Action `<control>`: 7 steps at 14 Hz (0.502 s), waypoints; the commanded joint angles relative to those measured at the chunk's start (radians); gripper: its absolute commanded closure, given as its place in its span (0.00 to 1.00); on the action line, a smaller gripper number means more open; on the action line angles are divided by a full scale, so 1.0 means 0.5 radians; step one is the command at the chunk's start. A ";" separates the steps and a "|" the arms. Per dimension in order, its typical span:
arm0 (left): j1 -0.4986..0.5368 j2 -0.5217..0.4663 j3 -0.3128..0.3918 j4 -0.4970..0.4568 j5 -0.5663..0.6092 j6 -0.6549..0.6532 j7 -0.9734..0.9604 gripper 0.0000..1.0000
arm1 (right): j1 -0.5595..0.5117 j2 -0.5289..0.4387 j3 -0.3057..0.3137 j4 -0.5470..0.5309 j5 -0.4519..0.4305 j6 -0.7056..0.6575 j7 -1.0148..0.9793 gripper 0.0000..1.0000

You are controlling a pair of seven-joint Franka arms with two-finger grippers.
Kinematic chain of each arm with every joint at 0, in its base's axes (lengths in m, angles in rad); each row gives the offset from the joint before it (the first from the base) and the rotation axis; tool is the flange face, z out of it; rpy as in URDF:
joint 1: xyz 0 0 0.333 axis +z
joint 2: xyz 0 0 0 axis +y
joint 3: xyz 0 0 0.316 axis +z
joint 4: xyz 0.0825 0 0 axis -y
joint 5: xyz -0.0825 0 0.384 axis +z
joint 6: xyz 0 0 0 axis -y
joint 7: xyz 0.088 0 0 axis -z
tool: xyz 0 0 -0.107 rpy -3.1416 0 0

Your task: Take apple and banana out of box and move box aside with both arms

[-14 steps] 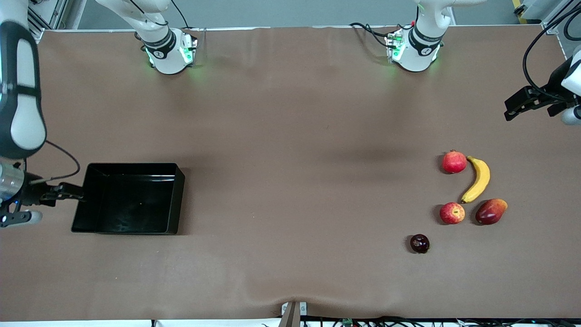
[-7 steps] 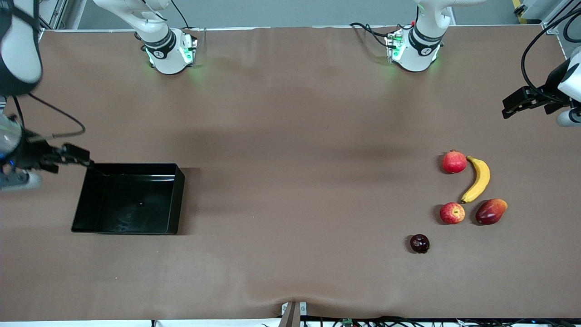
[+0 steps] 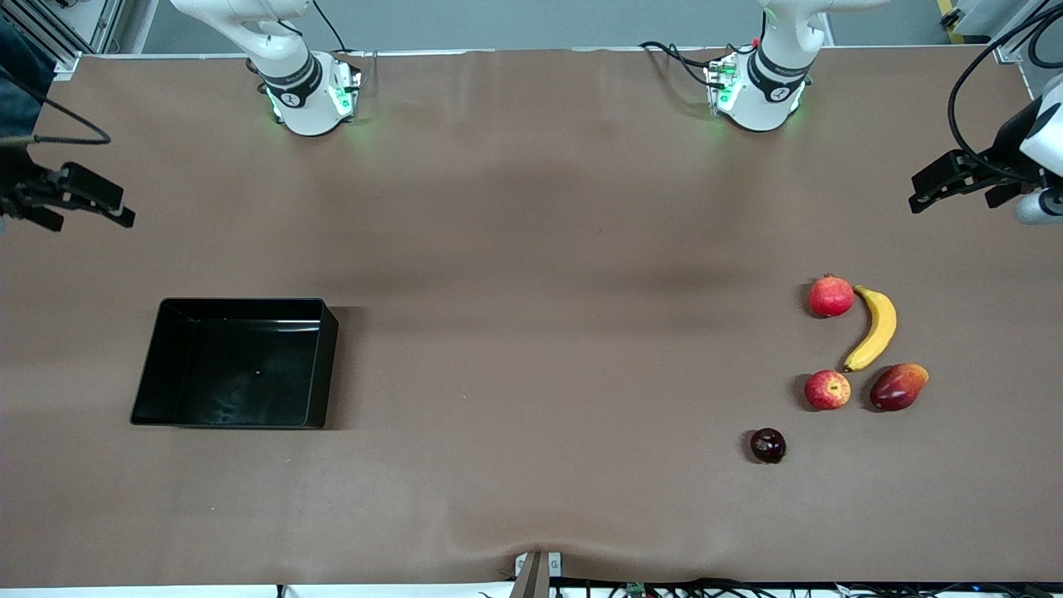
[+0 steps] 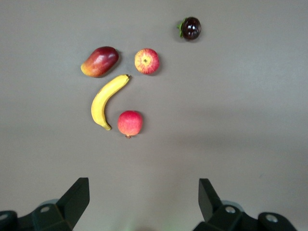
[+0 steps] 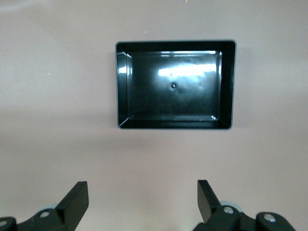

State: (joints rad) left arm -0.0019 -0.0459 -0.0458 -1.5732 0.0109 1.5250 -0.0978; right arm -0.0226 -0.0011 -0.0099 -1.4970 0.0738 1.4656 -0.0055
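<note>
The black box (image 3: 329, 365) sits empty on the table toward the right arm's end; it also shows in the right wrist view (image 5: 230, 86). The yellow banana (image 3: 876, 328) and the red-and-yellow apple (image 3: 827, 389) lie toward the left arm's end, and both show in the left wrist view, banana (image 4: 107, 100) and apple (image 4: 147, 61). My right gripper (image 3: 124, 209) hangs open and empty over bare table, apart from the box; its jaws are wide in its own view (image 5: 142, 192). My left gripper (image 3: 913, 195) is open and empty over the table's left-arm end (image 4: 143, 190).
A red pomegranate (image 3: 831, 296) lies beside the banana's upper end. A red-yellow mango-like fruit (image 3: 898, 386) lies beside the apple. A dark plum (image 3: 767, 445) lies nearer the front camera than the apple. Brown cloth covers the table between box and fruits.
My right gripper has left the box's edge and moved up and toward the robots' bases, out over bare table. My left gripper has shifted slightly. Box and fruits have not moved.
</note>
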 commanded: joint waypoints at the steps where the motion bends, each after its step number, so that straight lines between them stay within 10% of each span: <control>1: 0.010 0.027 -0.007 0.097 -0.034 -0.049 0.015 0.00 | 0.054 -0.126 -0.069 -0.074 -0.022 -0.078 0.072 0.00; 7: 0.001 0.040 -0.007 0.091 -0.037 -0.098 0.015 0.00 | 0.116 -0.130 -0.155 -0.074 -0.105 -0.093 0.072 0.00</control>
State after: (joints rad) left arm -0.0036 -0.0387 -0.0462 -1.5553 0.0097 1.5054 -0.0978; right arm 0.0090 -0.0470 -0.0668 -1.5138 0.0416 1.4206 0.0098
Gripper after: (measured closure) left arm 0.000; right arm 0.000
